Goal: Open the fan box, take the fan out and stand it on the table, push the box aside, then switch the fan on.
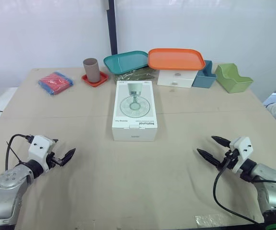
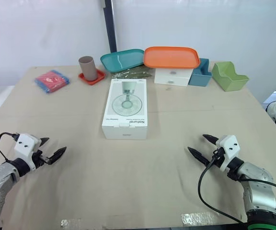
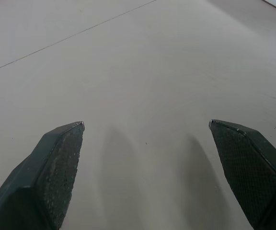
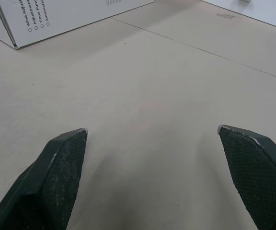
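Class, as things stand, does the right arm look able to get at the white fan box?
Probably yes: the right gripper, fingers open and empty, has only bare table between it and the fan box.

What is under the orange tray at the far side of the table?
A small white drawer unit stands under the orange tray, which lies on it. The tray covers the unit's top, and the closed drawer hides whatever is inside.

Lab: prop-laden table (image 1: pixel 95 191), white backdrop (image 1: pixel 47 33)
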Motion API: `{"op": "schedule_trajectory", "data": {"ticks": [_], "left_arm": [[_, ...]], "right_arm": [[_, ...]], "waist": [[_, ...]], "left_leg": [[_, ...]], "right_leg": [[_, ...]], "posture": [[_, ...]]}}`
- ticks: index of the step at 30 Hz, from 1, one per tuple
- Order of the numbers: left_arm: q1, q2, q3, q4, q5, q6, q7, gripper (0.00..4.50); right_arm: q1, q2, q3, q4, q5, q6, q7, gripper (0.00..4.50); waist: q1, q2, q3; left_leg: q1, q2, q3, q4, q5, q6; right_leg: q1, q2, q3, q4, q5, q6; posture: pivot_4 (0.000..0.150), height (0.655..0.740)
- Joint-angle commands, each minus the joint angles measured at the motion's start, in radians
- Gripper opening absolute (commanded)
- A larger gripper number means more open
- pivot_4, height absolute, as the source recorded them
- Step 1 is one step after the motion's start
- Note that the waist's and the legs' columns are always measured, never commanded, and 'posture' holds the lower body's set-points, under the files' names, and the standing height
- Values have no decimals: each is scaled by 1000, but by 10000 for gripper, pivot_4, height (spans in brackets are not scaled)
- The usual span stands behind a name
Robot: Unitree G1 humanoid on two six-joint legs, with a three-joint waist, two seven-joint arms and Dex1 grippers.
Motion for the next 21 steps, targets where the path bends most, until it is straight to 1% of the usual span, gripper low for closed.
{"op": "schedule_trajectory", "data": {"ticks": [1, 9, 15, 17, 18, 19, 20, 21], "left_arm": [[1, -10, 20, -37, -10, -21, 12, 44414], [-30, -46, 10, -49, -17, -40, 32, 44414], [-32, -53, 16, -65, -13, -48, 39, 44414], [-58, -51, 21, -82, -21, -41, 44, 44414], [-96, -48, 12, -100, -33, -27, 42, 42059], [-156, -46, -9, -122, -46, 0, 42, 38534], [-197, -45, -25, -136, -55, 18, 42, 37573], [-244, -48, -47, -140, -57, 32, 42, 33571]], "right_arm": [[-3, -5, -26, 7, 14, -37, 14, 45000], [-37, 3, -15, 69, 4, -79, 21, 45000], [-37, 7, -13, 57, 10, -77, 20, 45000], [-45, 10, 7, 9, 16, -58, 28, 45000], [-59, 17, 23, -29, 21, -40, 26, 45000], [-78, 30, 45, -76, 25, -19, 20, 45000], [-90, 39, 60, -106, 27, -5, 14, 45000], [-104, 50, 77, -135, 28, 9, 7, 45000]], "waist": [[0, 0, 0], [0, 0, 0], [0, 0, 0], [0, 0, 0], [0, 0, 0], [0, 0, 0], [0, 0, 0], [0, 0, 0]], "left_leg": [[0, 0, 0, 0, 0, 0], [1, 1, 1, 0, 0, 0], [1, 1, 1, 0, 0, 0], [1, 1, 2, 0, 0, 0], [1, 1, 2, 0, 0, 0], [1, 1, 2, 0, 0, 0], [1, 1, 2, 0, 0, 0], [1, 2, 2, 0, 0, 0]], "right_leg": [[0, 0, 0, 0, 0, 0], [0, 1, 1, 0, 1, 0], [0, 1, 1, 0, 1, 0], [0, 2, 2, 0, 1, 0], [0, 2, 2, 0, 1, 0], [0, 2, 2, 0, 1, 0], [0, 2, 2, 0, 1, 0], [0, 2, 3, 0, 1, 0]], "posture": [[1500, 7400], [1500, 7400], [1500, 7400], [1500, 7400], [1500, 7400], [1500, 7400], [1500, 7400], [1500, 7400]]}}
